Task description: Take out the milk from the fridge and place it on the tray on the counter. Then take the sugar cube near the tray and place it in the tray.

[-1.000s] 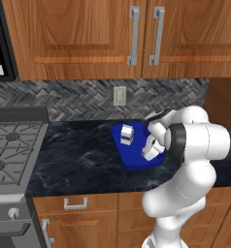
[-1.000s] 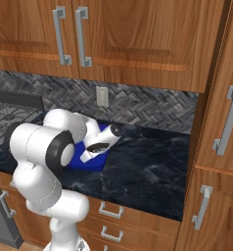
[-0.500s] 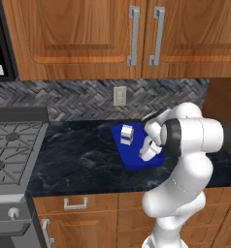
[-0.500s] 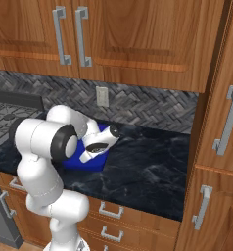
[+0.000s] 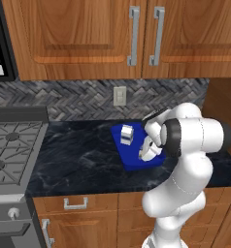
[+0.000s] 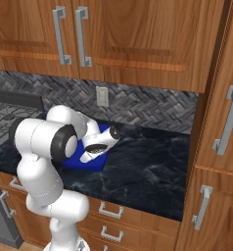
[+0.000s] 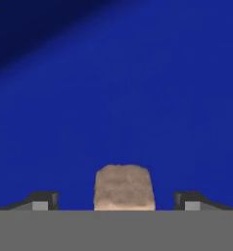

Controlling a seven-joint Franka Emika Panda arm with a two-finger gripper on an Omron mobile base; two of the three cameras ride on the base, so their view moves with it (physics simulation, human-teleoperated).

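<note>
The gripper [image 7: 116, 201] hangs low over the tray, its fingertips [image 7: 44, 201] spread well apart, with the sugar cube between them and touching neither, so it looks let go. The counter [image 5: 74, 160] carries the tray [image 5: 137, 162], whose blue floor spreads behind the cube in the hand view. The milk [image 5: 126, 135] stands upright in the tray toward its 10 o'clock corner in the left base view. The sugar cube [image 7: 122, 188] lies on the blue floor at 6 o'clock in the hand view. By my judgement both placements are done; only lifting the arm away remains.
</note>
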